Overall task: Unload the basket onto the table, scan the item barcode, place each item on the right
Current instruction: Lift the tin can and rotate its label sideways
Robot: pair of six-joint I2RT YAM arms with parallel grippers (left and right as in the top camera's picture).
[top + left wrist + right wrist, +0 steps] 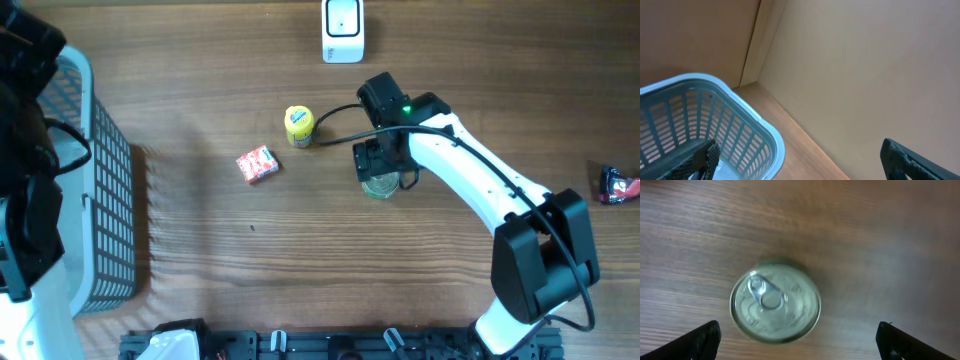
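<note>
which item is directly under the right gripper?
The silver pull-tab can; the yellow container and red box lie apart from it, toward the basket.

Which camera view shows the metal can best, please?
The right wrist view: it looks straight down on the can, its whole top visible, beneath the open right pincer. Overhead, the can is mostly hidden under that pincer. The left wrist view shows a basket, no can.
</note>
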